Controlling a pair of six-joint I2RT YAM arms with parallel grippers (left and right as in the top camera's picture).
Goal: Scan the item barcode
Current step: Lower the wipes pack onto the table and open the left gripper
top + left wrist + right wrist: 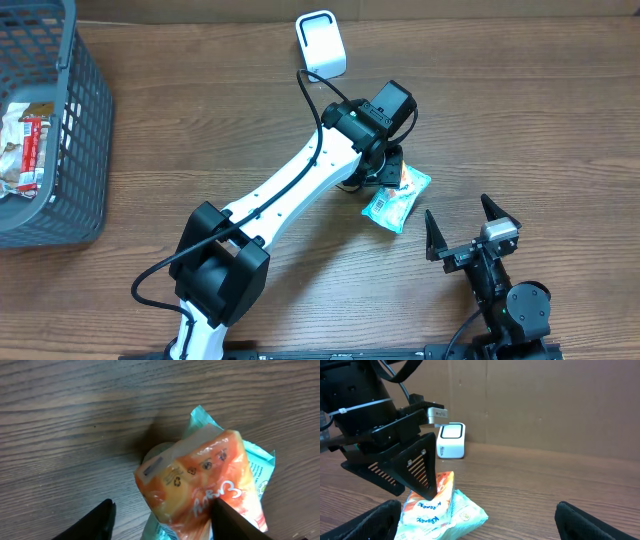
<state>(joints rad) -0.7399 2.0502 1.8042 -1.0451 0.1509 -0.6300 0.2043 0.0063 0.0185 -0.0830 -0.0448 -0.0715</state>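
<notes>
The snack packet [398, 203] lies on the table [520, 110], near the white scanner [321, 43]. From above, the left gripper [387, 172] hides part of it. Its own camera shows the fingers [102, 520] apart around the packet. The right gripper [458, 210] is wide apart and empty. A grey basket [80, 110] sits far left.

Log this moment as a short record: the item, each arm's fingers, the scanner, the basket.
item: orange and teal snack packet, resting on the wooden table
left gripper: over the packet, fingers on either side; one finger is clear of the wrapper, so no closed grip
right gripper: open, empty, beside the packet on the near side
scanner: white, at the far edge, apart from the packet
basket: grey, at the left, with other packets inside
barcode: visible on the teal part in the overhead view
</notes>
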